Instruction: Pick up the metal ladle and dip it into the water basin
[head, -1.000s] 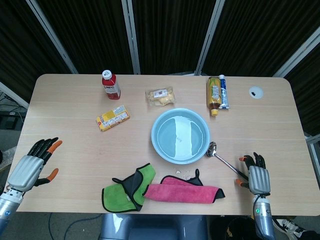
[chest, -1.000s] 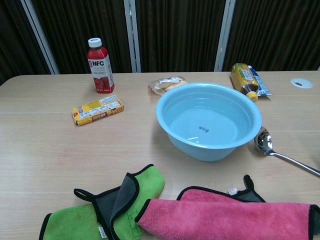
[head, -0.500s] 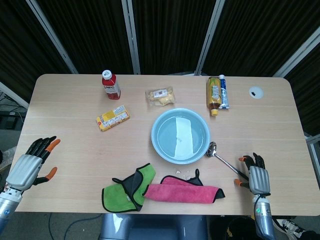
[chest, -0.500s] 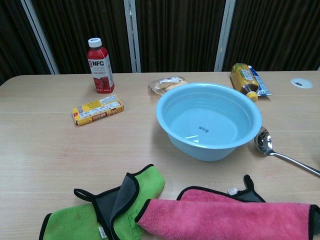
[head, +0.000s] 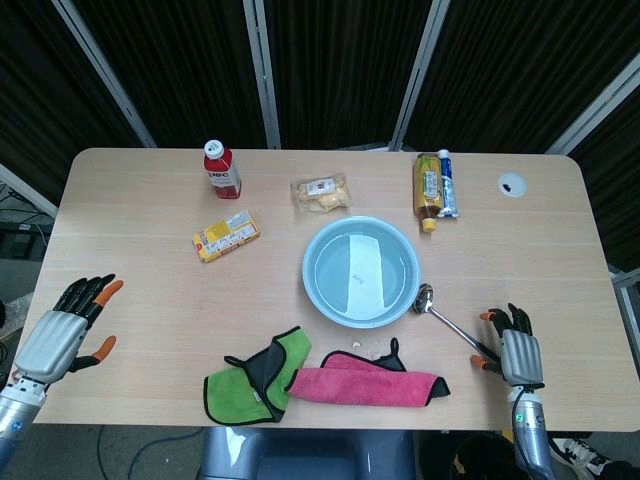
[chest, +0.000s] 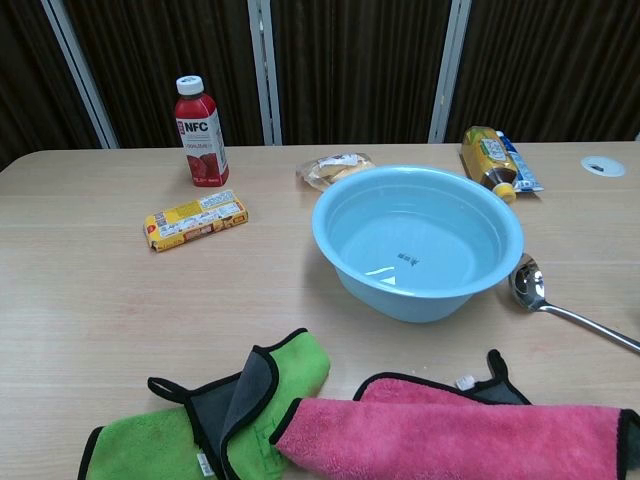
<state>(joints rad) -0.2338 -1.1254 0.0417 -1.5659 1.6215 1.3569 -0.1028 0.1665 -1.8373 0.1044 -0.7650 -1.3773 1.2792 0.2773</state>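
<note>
Pale wood grain covers the counter (head: 150, 250), a rounded-cornered top with dark ribbed curtains and grey metal posts behind it on the far side.

At the near left edge, the left hand (head: 62, 332) hovers with its fingers (head: 88, 292) spread and holding nothing; the head view shows it, the chest view does not.

On the far left part of the counter stands a red bottle (head: 221, 170) with a white cap, upright. Nearer and just right of it lies a yellow box (head: 226, 236), flat and slightly turned. At the near edge lies a green cloth (head: 252, 376) with a grey fold, touching a pink cloth (head: 368, 383) to its right.

Near the far middle sits a small snack bag (head: 321, 193). Nearer than that is the basin (head: 318, 290), light blue, round, holding clear water.

Right of the basin, the ladle (head: 446, 321) lies flat on the counter, its bowl just beside the basin's rim and its thin handle running toward the near right. On the far side of it a tea bottle (head: 427, 186) lies on its side, touching a blue-and-white tube (head: 447, 184).

The right hand (head: 518, 352) is at the near right edge, by the end of the ladle's handle; its fingers (head: 513, 321) are apart, and whether they touch the handle cannot be told. Far right on the counter is a small round cable port (head: 511, 182).
</note>
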